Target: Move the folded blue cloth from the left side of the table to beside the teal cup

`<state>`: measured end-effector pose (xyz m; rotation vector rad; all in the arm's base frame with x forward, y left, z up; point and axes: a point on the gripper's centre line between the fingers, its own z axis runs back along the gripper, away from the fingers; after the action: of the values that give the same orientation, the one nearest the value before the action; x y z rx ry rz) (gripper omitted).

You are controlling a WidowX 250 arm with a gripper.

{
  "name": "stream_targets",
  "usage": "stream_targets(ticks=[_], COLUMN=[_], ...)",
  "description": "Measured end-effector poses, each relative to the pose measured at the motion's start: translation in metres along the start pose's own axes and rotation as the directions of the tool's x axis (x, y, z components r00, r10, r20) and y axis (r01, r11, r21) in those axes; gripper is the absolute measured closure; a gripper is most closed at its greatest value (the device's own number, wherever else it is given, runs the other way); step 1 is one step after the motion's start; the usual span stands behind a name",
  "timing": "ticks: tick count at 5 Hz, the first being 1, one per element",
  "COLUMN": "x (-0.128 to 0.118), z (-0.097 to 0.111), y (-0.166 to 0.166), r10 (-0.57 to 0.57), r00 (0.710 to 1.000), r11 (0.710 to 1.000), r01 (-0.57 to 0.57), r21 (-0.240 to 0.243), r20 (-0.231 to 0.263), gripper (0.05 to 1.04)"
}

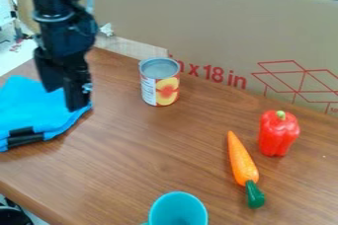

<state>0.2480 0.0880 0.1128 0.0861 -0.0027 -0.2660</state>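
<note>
The black gripper [64, 99] hangs at the upper left, over the right part of a bright blue folded cloth [33, 108]. Its two fingers stand apart, with a bit of the blue showing between their ends. Whether the tips touch the cloth I cannot tell. Black patches mark the cloth's front edge. To the gripper's right, a can [159, 82] with a peach picture on its label stands upright.
An orange carrot [242, 160] with a green top lies at the right, beside a red pepper [278, 133]. A teal cup [178, 210] is at the front edge of view. Behind the wooden table [132, 160] rises a cardboard wall [218, 26].
</note>
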Motion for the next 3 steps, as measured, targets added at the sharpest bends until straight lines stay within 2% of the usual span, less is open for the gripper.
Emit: stream_targets(ticks=[1, 3], x=[-0.009, -0.029], z=[-0.016, -0.027], y=[0.039, 0.085], r10=[0.018, 0.074], r00=[0.998, 0.991], r11=[0.999, 0.997], r01=[-0.016, -0.071], r21=[0.029, 0.035], r20=[-0.065, -0.110], gripper=[0.083, 0.083])
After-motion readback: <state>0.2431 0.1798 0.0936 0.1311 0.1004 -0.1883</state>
